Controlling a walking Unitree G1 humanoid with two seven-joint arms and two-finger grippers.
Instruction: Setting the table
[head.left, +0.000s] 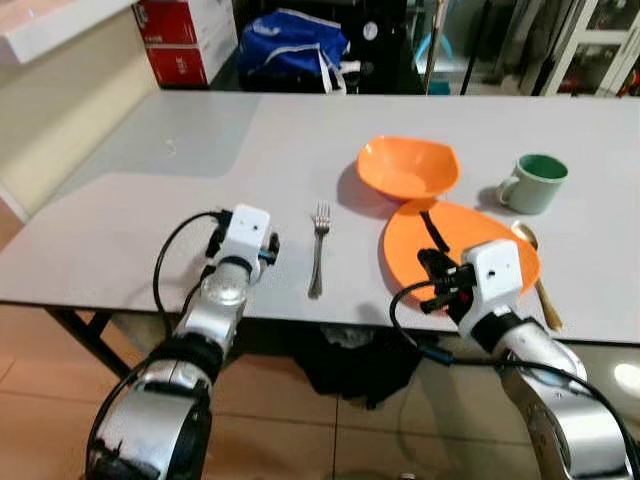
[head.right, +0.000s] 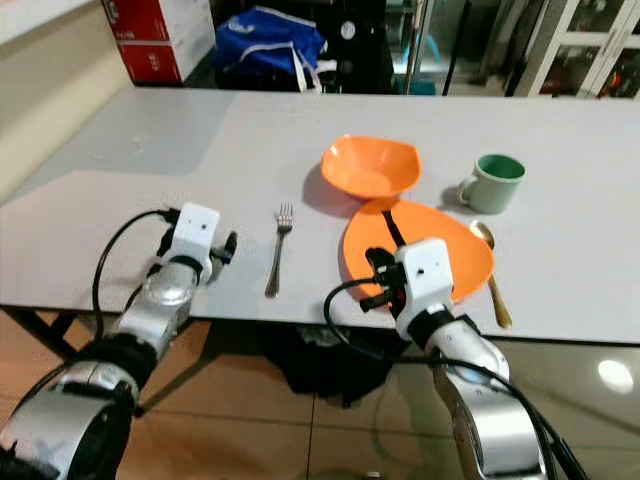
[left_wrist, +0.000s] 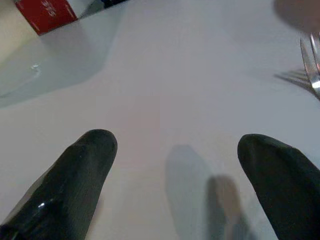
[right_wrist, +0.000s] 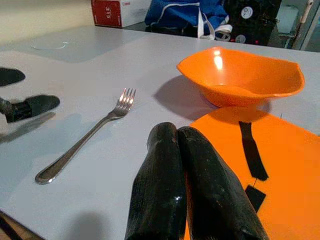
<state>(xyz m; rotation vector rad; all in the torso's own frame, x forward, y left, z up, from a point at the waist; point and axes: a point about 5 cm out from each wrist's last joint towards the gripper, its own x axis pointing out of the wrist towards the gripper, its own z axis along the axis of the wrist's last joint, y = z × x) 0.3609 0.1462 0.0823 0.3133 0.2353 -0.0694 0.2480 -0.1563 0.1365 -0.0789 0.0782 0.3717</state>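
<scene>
A silver fork (head.left: 319, 250) lies on the pale table (head.left: 150, 230), tines pointing away from me. Right of it rests a flat orange plate (head.left: 470, 235) with a strip of black tape, and an orange bowl (head.left: 407, 167) stands just behind the plate. A green mug (head.left: 533, 183) stands at the right, with a gold spoon (head.left: 540, 275) beside the plate's right edge. My left gripper (left_wrist: 177, 150) is open over bare table, left of the fork. My right gripper (right_wrist: 177, 135) is shut with nothing in it, over the plate's left edge.
Red and white boxes (head.left: 185, 35) and a blue bag (head.left: 293, 45) sit beyond the table's far edge. The table's near edge runs just under both wrists. Something dark (head.left: 345, 365) lies on the tiled floor beneath.
</scene>
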